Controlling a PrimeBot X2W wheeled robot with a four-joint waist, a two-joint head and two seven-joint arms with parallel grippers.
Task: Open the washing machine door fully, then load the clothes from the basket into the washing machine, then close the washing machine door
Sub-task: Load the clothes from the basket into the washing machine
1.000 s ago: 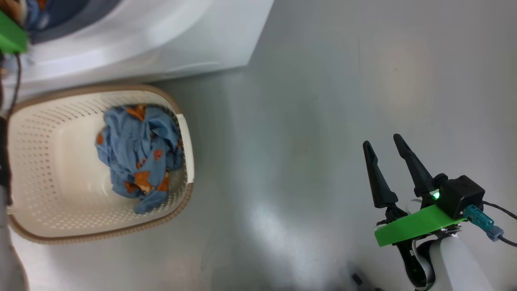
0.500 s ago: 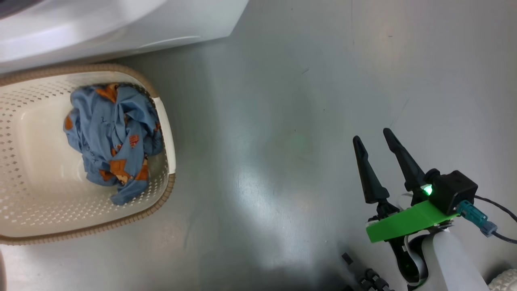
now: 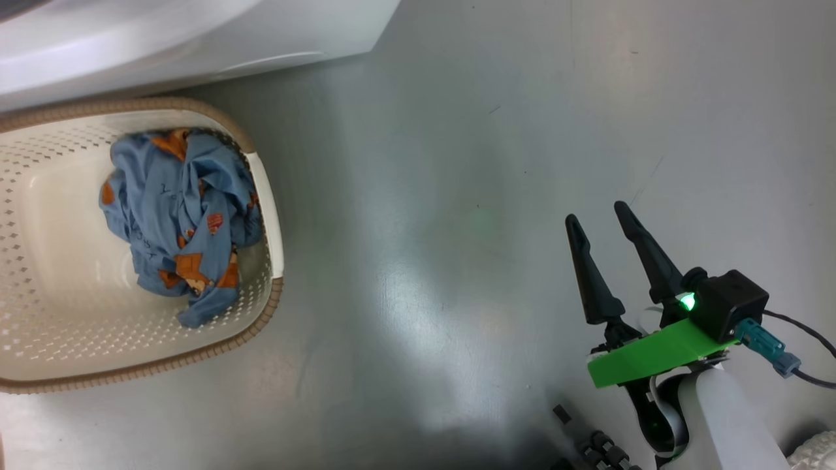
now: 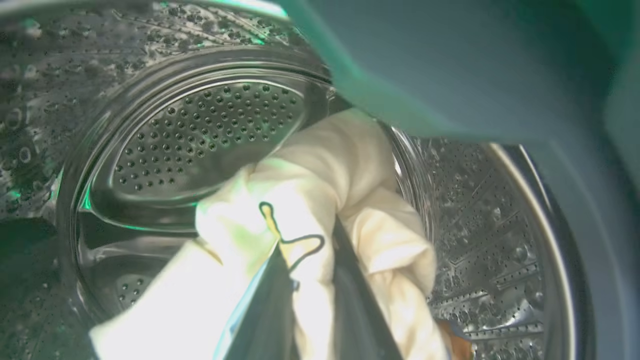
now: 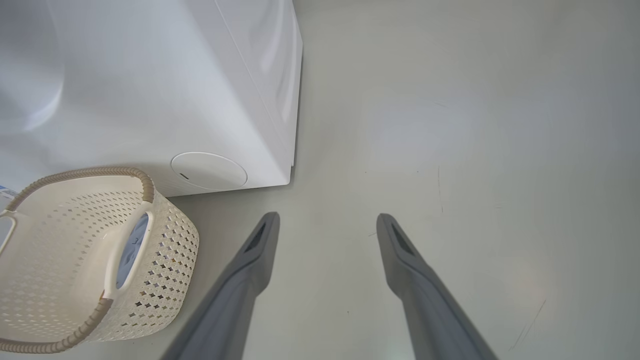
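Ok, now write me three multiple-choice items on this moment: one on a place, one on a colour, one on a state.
1. Where does the blue garment lie?
A) on a chair
B) in the basket
C) on a shelf

2. What colour is the cloth in the left gripper?
A) red
B) black
C) cream

3. How does the right gripper stand?
A) open and empty
B) shut on the basket's rim
C) shut on a sock

Answers:
1 B: the head view shows it crumpled inside the basket.
2 C: the left wrist view shows the gripper clamped on the cream garment inside the steel drum.
3 A: its jaws stand wide apart above the floor, with nothing between them.
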